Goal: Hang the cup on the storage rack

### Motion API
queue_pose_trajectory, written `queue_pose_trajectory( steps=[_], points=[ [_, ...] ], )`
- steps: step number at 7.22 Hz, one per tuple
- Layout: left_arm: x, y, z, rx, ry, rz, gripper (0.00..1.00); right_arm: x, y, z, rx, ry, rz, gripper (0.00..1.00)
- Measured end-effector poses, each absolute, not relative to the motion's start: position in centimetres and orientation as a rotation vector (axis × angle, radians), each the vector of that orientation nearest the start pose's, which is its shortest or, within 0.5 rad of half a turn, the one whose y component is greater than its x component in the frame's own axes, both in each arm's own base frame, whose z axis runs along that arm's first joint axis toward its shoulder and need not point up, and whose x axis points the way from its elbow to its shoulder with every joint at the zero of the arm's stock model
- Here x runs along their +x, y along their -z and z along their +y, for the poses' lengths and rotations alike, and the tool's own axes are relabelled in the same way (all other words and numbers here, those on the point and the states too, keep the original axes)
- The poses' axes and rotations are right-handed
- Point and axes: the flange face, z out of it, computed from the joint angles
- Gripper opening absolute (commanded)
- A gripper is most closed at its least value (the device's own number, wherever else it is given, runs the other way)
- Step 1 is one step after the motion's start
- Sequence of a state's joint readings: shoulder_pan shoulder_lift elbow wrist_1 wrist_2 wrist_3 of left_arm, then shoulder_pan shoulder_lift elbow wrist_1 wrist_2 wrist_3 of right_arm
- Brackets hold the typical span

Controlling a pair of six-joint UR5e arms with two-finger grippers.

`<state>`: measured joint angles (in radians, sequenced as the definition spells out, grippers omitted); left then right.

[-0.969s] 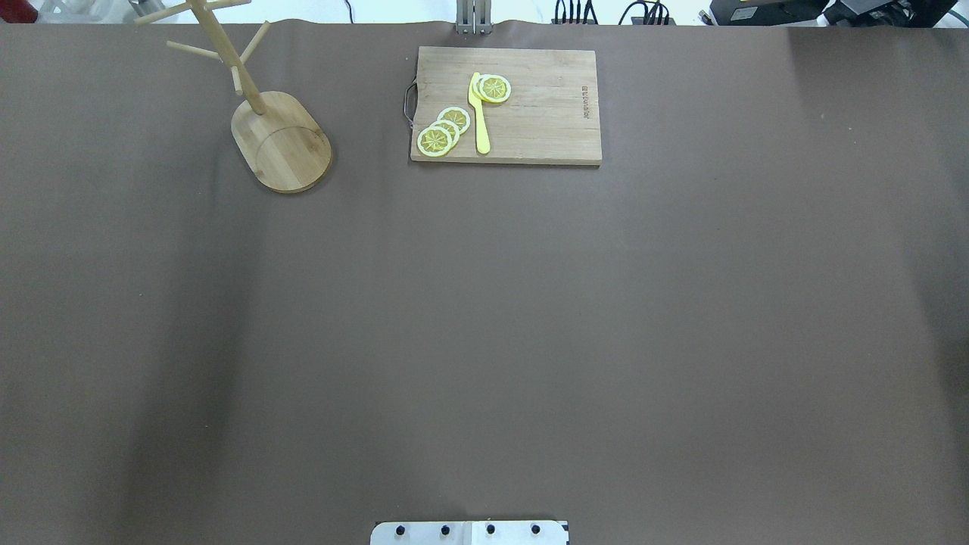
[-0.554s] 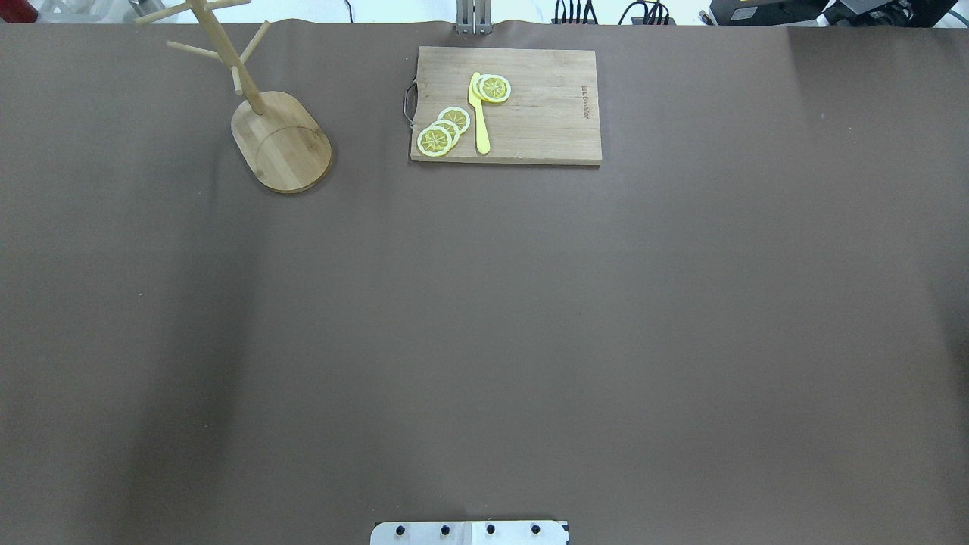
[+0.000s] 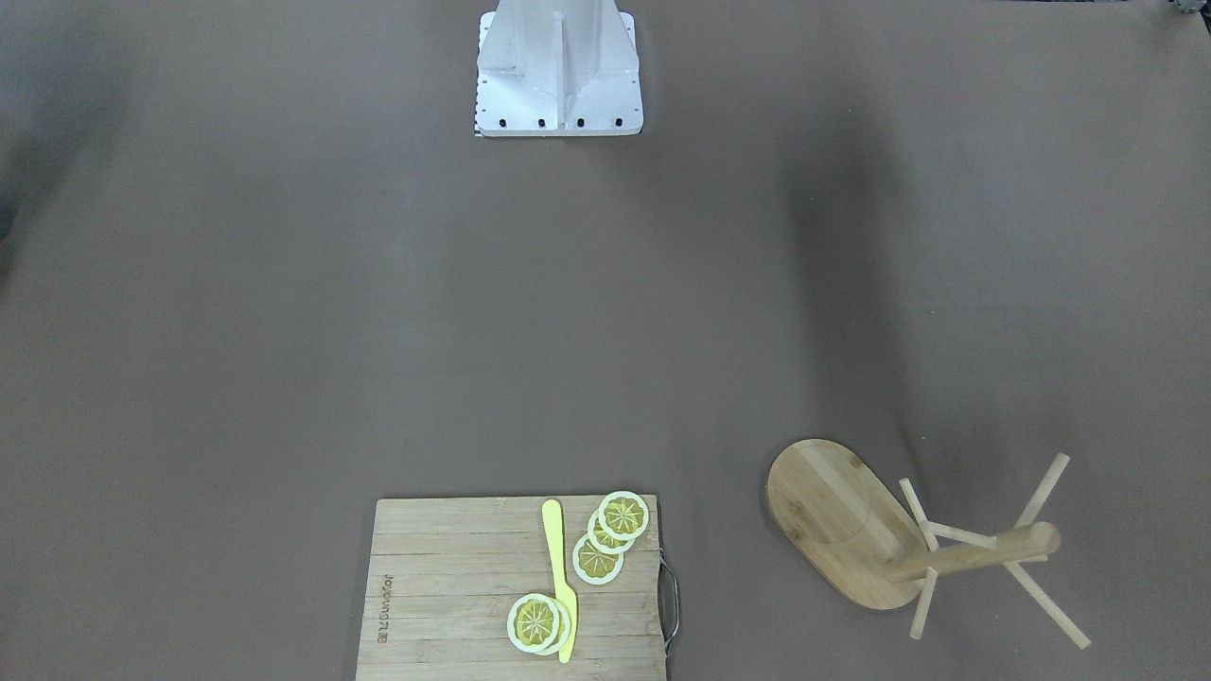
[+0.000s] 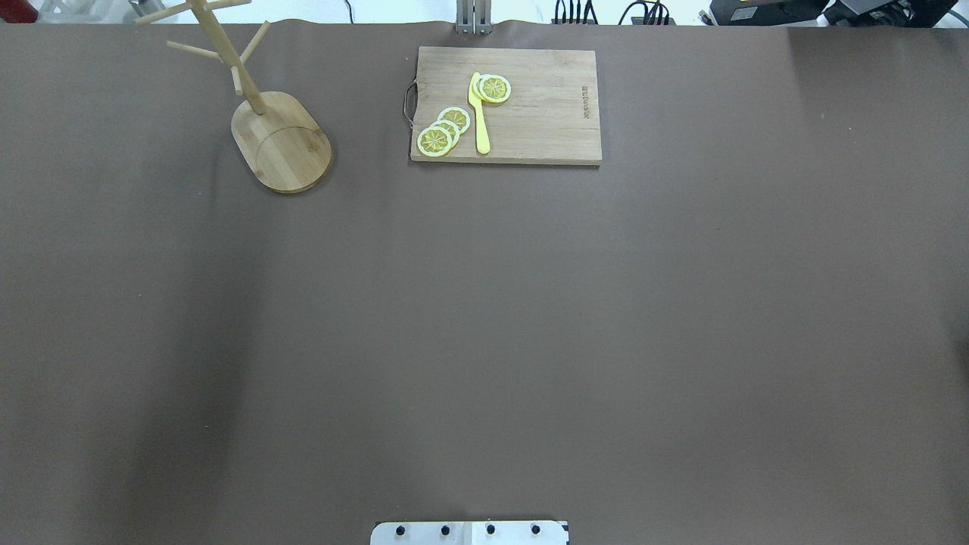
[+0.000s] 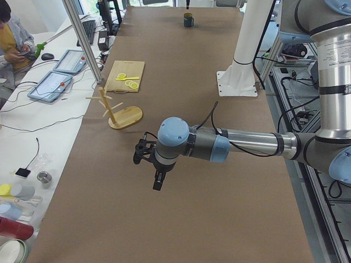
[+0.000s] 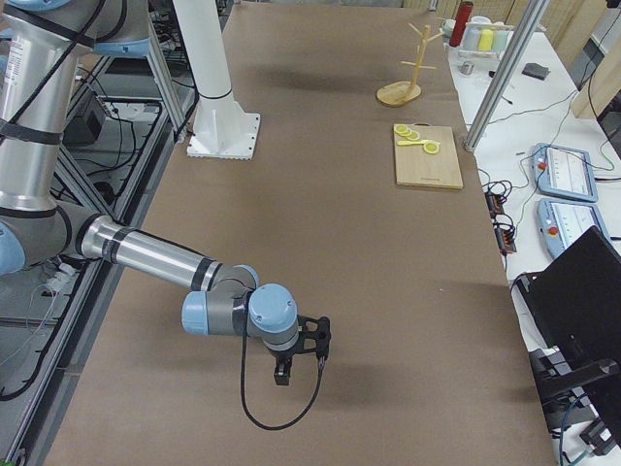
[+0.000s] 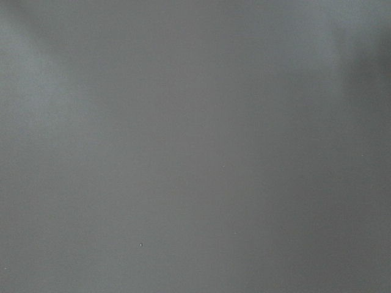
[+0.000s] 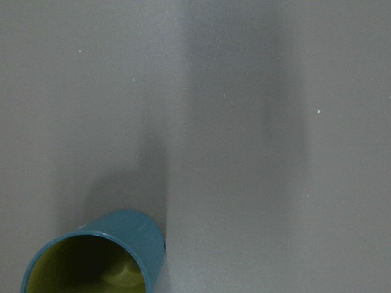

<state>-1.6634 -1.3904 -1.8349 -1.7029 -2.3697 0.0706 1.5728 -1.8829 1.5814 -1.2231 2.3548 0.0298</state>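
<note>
The cup (image 8: 98, 253) is slate-blue with a yellow inside. It stands upright in the bottom-left corner of the right wrist view, and small at the table's far end in the exterior left view (image 5: 188, 20). The storage rack (image 4: 284, 144) is a bamboo mug tree standing at the far left of the table, with nothing on its pegs (image 3: 946, 553). My right gripper (image 6: 281, 372) points down over the table near the cup; I cannot tell whether it is open or shut. My left gripper (image 5: 157, 183) hangs over bare table, and I cannot tell its state either.
A wooden cutting board (image 4: 507, 106) with lemon slices (image 4: 443, 130) and a yellow knife (image 4: 479, 113) lies at the far middle. The robot's white base plate (image 3: 558, 66) stands at the near edge. Brown cloth covers the table. Operator benches with devices run along the far side.
The rack and the board have not moved in the overhead view. A soft shadow at the table's right edge has shrunk toward the edge.
</note>
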Motion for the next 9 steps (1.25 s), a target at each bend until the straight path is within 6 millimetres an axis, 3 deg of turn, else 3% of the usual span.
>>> queue_pose_trajectory(
  steps=[3,4,7,9],
  points=[
    [-10.1,-59.3,-41.9,0.271,-0.066,0.775,0.98,4.1,-74.5,-35.6,0.017,0.047,-0.791,0.95],
    [-10.1,-59.2,-41.9,0.272,-0.067,0.775,0.98,3.5,-74.5,-35.7,0.009,0.062,-0.793,0.88],
    [-10.1,-59.3,-42.0,0.271,-0.065,0.776,0.98,2.1,-74.7,-35.8,-0.010,0.098,-0.788,0.81],
    [-10.2,-59.4,-42.0,0.269,-0.063,0.777,0.98,1.6,-75.1,-35.7,-0.025,0.105,-0.782,0.33]
  ],
)
